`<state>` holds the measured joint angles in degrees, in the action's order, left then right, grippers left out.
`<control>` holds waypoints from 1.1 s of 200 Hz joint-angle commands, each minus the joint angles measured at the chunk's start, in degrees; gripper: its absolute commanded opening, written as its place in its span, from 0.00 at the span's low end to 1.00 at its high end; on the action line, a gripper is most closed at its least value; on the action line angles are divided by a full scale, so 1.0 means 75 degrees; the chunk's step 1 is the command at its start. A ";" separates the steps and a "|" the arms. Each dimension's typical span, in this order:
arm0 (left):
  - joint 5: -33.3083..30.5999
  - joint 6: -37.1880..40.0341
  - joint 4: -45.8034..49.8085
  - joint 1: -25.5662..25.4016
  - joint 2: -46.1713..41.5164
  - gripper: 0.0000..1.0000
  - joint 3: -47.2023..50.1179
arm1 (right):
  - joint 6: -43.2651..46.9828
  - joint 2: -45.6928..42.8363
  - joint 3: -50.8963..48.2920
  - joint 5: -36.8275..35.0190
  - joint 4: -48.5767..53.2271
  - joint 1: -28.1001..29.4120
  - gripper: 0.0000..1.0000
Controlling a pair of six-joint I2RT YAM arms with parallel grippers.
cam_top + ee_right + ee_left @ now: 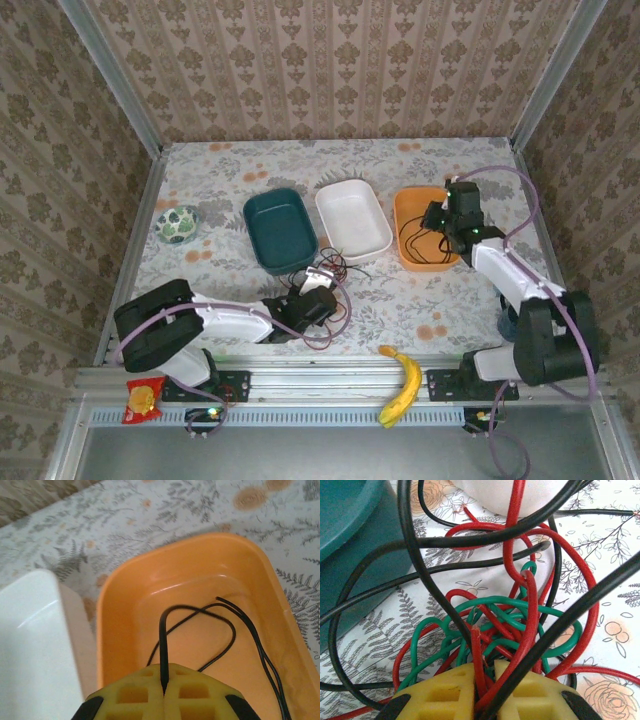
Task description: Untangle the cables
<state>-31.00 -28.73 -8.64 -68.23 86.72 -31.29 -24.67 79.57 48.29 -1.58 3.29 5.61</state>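
**Both fingers pinching cable, the knot in front of the teal tub**

Nearest us, a banana (402,385) lies across the front edge of the table (420,300). A red snack packet (143,398) sits on the rail at the left.

Further in, the left fingers (470,692) are pressed together on one red and one black strand of the cables (510,625). The cables lie knotted on the table just in front of the teal tub (350,540). We see thin green loops packed at the knot's core. Glossy red loops wind through them, and long black loops arch wide around.

Beyond, the right fingers (155,695) hang over the orange tub (120,610) and pinch a single thin black cable (200,617). Its loops rest on the tub's floor, well apart from the knot. The white tub (30,645) stands just beside the orange one. Off to the left, a patterned bowl (179,224) sits level with the tubs.
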 commanded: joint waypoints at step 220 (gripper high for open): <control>0.0723 0.1516 -0.0084 -0.0055 -0.0364 0.14 0.0233 | -0.0130 -0.1282 -0.0037 -0.0940 0.0287 0.1574 0.57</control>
<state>-28.25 -19.66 -9.87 -68.27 81.95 -28.08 -27.27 71.26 49.63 -9.23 6.20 13.02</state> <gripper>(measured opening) 0.145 0.569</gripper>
